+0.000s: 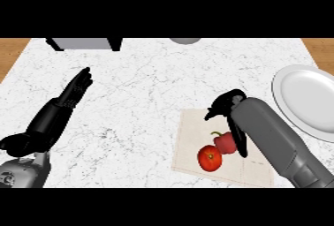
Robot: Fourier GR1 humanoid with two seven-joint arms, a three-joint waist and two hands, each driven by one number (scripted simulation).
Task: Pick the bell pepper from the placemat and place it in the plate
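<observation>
Right hand [226,106], fingers straight and apart, one lying just beside the glossy red bell pepper [224,142]. The pepper, lobed with a green stem, rests below the hand on a beige rectangular placemat [192,132], touching a round tomato [210,159]. A smooth white plate [306,101] is right of the hand. The left hand [73,95] rests open, far left, on the speckled marble counter [143,88].

bell pepper [225,142]: one, I count
tomato [210,158]: one
placemat [195,128]: one
plate [306,101]: one
my hands: two, left hand [68,99], right hand [225,106]
</observation>
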